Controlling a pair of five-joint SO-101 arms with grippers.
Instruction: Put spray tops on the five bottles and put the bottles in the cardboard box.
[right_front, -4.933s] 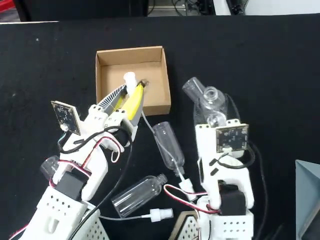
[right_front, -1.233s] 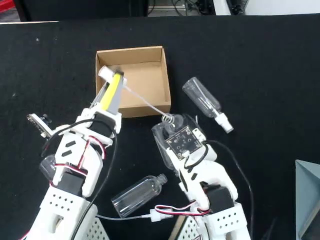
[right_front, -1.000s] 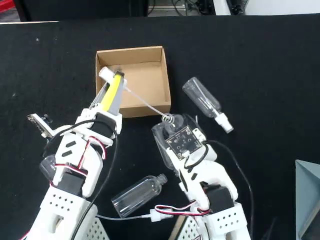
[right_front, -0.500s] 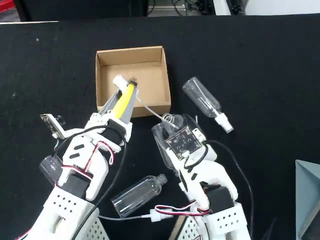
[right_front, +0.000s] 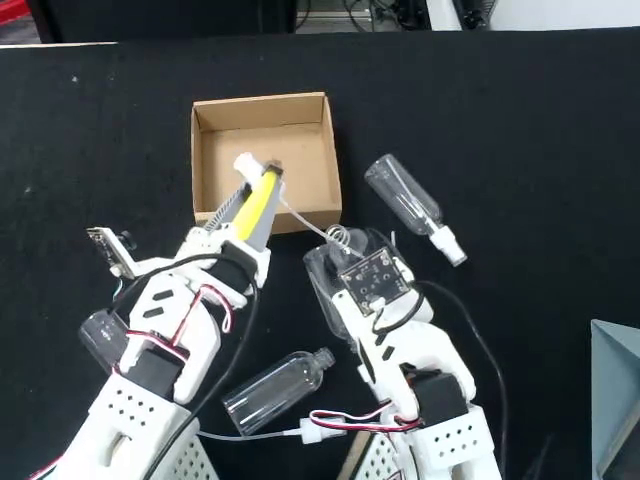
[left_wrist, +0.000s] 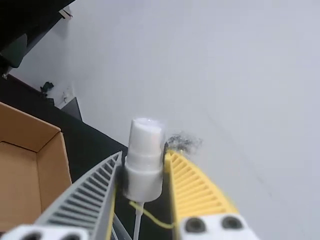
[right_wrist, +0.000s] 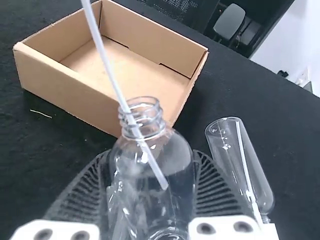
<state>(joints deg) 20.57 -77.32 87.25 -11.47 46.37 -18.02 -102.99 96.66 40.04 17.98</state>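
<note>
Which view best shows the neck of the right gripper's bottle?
Right wrist view: the bottle neck faces it, tube entering. High view shows it small, clear of the arm; left wrist view frames the spray top.

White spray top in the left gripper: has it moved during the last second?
Yes. The white spray top shifted from the brown cardboard box's left wall toward its middle.

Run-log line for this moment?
left gripper: shut on spray top; right gripper: shut on bottle; tube: inside bottle neck; spray top: unseated

Black table (right_front: 520, 120) — a grey angular object (right_front: 617, 400) at one side, an office chair (right_wrist: 231, 19) beyond
</note>
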